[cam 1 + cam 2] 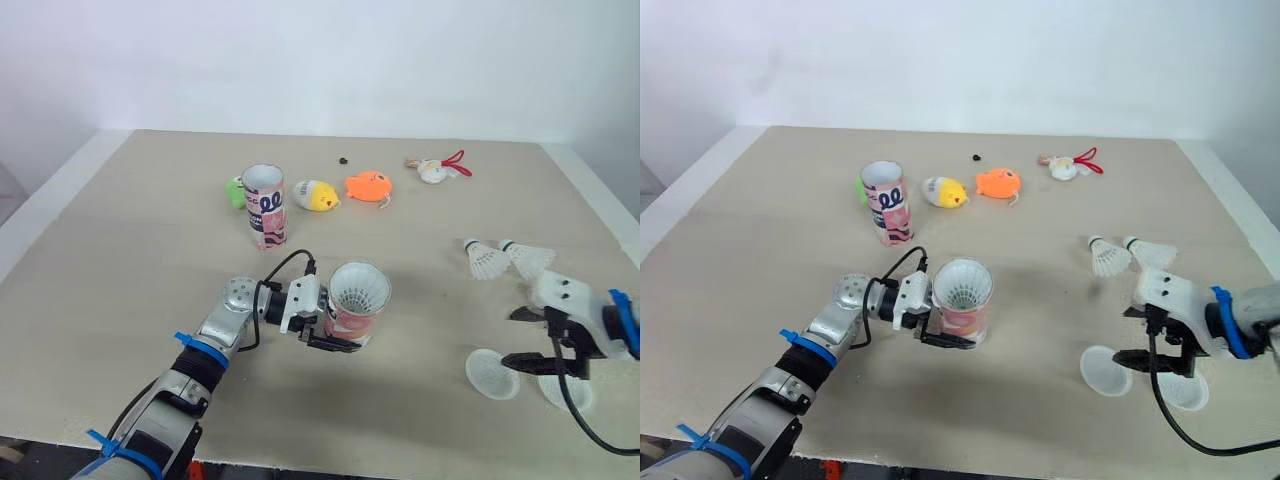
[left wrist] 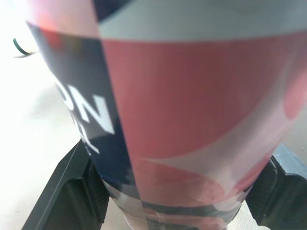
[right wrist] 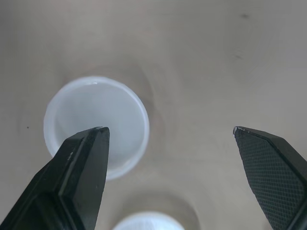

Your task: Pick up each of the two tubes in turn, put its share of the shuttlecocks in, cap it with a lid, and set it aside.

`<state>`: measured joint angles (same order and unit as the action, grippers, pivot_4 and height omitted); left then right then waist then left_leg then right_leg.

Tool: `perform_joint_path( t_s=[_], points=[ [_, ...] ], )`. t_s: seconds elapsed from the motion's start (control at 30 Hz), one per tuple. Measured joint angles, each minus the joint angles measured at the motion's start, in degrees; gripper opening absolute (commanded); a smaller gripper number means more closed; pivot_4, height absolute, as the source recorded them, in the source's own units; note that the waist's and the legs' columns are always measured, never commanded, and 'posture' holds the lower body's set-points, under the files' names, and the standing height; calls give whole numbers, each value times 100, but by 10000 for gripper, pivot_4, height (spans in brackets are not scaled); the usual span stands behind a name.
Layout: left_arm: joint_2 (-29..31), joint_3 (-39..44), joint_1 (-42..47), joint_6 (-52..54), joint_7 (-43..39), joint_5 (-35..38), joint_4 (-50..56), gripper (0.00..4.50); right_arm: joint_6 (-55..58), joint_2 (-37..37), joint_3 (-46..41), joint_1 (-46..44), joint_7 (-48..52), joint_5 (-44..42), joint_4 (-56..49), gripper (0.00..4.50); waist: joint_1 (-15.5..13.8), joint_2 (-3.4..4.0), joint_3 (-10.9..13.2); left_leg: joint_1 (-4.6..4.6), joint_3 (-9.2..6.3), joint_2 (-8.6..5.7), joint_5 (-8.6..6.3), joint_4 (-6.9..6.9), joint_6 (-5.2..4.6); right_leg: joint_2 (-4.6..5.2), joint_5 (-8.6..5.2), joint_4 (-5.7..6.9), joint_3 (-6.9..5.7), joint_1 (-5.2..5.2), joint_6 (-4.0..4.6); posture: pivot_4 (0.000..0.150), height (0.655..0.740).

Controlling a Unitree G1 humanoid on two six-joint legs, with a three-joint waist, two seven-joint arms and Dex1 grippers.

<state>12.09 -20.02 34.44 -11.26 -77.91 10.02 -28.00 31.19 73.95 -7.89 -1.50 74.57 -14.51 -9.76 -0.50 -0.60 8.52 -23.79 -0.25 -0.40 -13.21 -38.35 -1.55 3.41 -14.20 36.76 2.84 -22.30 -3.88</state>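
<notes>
My left gripper [image 1: 343, 336] is squeezed shut around the low part of the pink and blue tube [image 1: 357, 314], near the middle of the table [image 1: 120, 260]. The tube's open mouth tips up toward me. I think the job now is to fetch a lid, so I should hold this tube steady and not squash it. Inside it I can see a white shuttlecock [image 1: 358, 290]. The far tube [image 1: 265, 208] stands back on the left, open on top; I cannot tell if anything is in it. On the right a loose shuttlecock [image 1: 487, 261] lies beside a second loose shuttlecock [image 1: 528, 257]. Nearer me sit the left lid [image 1: 492, 374] and the right lid [image 1: 566, 393], both empty. My right gripper [image 1: 528, 340] hangs over them, fingers spread wide, holding nothing. I should come down on the left lid's rim and pinch softly so it can't slide.
</notes>
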Motion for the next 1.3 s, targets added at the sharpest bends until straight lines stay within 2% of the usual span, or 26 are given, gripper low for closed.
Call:
perform_joint_path(
  t_s=[0.23,0.27,0.33,0.4,0.43,0.57,1.0,1.13,1.3],
  points=[
    [58,-23,-59,303,-27,5,240,32484,-178,-69,870,-329,150,220,102,44182,0,13,-9,-4,-11,-2,-19,8,16,-7,-2,1,1,-1,0,1500,7400],
    [71,-22,-67,317,-12,5,268,32484,-195,-80,928,-380,146,254,103,41973,1,11,-9,-3,-12,-1,-19,8,16,-8,-1,1,0,-1,1,1500,7400],
    [113,-16,-90,369,38,5,346,32484,-209,-150,1055,-518,98,371,104,36483,3,1,-8,3,-10,4,-19,7,17,-10,2,1,-2,2,5,1500,7400],
    [175,-26,-130,408,114,2,454,32484,-264,-223,1184,-671,12,515,124,26711,10,-1,-6,8,-6,11,-19,7,17,-12,0,1,-3,2,5,1500,7400],
    [201,-28,-134,421,127,2,480,32484,-287,-254,1228,-732,17,542,137,20058,11,-3,-5,11,-6,15,-19,6,17,-17,-8,1,-3,2,15,1500,7400],
    [270,-30,-126,407,195,2,497,32484,-499,-274,1378,-838,165,589,136,669,17,-4,-5,22,-5,29,-18,7,18,-32,-8,3,-2,7,17,1500,7400],
    [262,-55,-34,384,258,2,394,32484,-482,-287,1398,-1198,537,447,64,669,18,-4,-4,29,7,27,-16,2,18,-28,-7,4,14,10,17,1500,7400],
    [254,-54,22,382,256,-3,321,32484,537,-705,1052,-2217,549,-616,-297,669,26,7,1,31,17,26,-9,2,10,-30,6,5,30,6,9,1500,7400],
    [223,-104,79,371,247,-2,245,32484,1625,-876,722,-3324,494,-1766,-878,669,14,-20,13,26,8,28,-8,4,9,-23,4,4,17,4,21,1500,7400]
  ],
)
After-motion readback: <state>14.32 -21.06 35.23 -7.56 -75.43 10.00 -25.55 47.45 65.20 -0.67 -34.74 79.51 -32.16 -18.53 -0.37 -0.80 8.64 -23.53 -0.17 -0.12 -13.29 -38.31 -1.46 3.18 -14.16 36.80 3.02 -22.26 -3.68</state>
